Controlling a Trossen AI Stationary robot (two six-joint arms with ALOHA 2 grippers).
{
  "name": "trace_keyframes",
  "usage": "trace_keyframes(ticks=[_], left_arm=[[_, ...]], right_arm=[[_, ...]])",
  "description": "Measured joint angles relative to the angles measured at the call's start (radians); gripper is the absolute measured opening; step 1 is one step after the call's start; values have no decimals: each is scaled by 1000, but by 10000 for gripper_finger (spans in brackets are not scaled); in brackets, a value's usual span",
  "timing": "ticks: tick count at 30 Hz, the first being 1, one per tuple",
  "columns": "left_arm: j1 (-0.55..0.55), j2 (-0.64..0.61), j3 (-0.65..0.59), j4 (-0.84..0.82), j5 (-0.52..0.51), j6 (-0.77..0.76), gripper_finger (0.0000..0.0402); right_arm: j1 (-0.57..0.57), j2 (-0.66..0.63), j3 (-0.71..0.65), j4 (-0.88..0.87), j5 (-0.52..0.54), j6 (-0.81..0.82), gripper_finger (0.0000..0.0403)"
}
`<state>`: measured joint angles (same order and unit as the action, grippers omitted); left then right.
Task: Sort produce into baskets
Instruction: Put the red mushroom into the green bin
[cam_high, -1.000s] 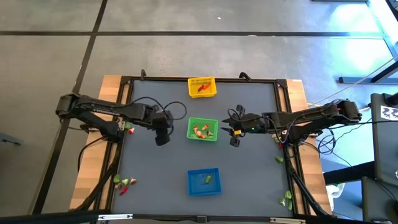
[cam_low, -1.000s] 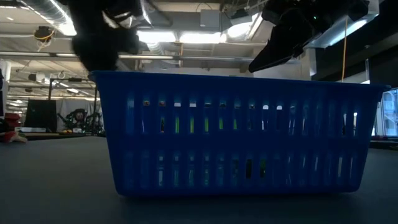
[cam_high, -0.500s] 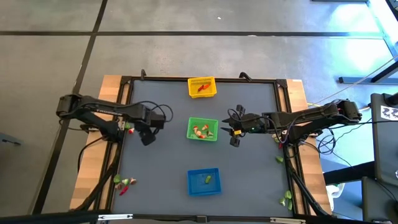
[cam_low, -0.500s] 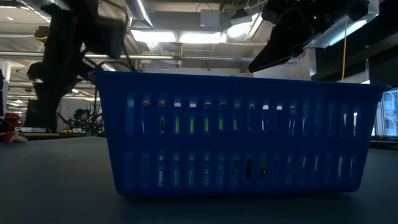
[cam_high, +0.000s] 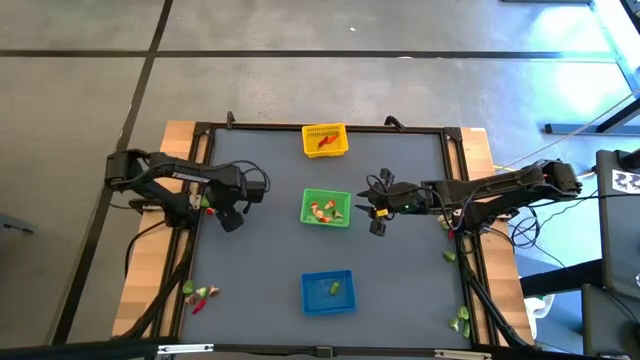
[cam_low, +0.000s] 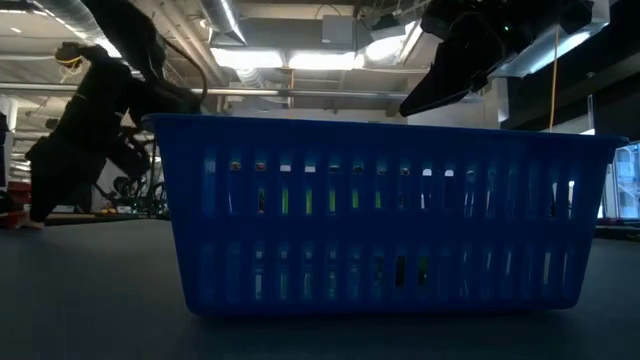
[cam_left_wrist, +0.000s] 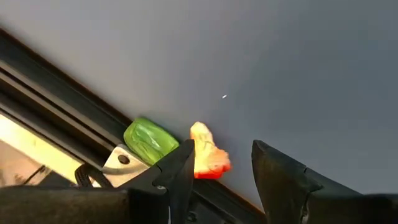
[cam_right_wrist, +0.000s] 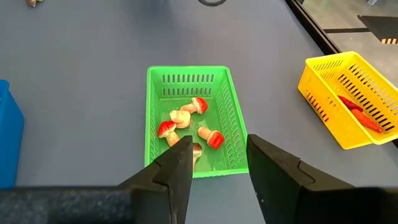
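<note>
Left gripper (cam_high: 231, 221): near the table's left edge, fingers spread with nothing between them, pointed down and outward at the frame rail.
Target piece (cam_left_wrist: 208, 157): a small mushroom-like bit, pale on top and red at the base, lying on the mat right against the rail, just ahead of the open fingers in the left wrist view.
Lie of the piece: its long axis runs from pale end to red end, roughly along the way the fingers point, at a slight slant; the red end points towards the rail.
Neighbour: a light green piece (cam_left_wrist: 149, 140) sits beside it, touching or nearly so, tucked against the rail.
Nearer arm: the left, by far; the right is well apart across the table.
Right gripper (cam_high: 377, 226): hangs just right of the green basket (cam_high: 345, 205), fingers spread and empty.
Likely home: the green basket, I would judge, since it already holds similar red-and-pale pieces.
Other baskets: yellow basket (cam_high: 338, 133) at the far edge with red pieces; blue basket (cam_high: 310, 292) near the front.
Risk: the rail crowds the grasp.
</note>
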<state>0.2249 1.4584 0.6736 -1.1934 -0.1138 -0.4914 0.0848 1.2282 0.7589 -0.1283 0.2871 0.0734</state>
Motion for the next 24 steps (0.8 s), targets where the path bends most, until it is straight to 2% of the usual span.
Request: trace_keyframes(ticks=[11,17,24], left_arm=[[14,162,-26,10,6,51,149],[14,206,-25,3,18,72,99],[10,179,-12,0,19,72,54]], right_arm=[[0,0,0,0,0,0,152],[0,0,0,-1,0,0,152],[0,0,0,0,0,0,152]])
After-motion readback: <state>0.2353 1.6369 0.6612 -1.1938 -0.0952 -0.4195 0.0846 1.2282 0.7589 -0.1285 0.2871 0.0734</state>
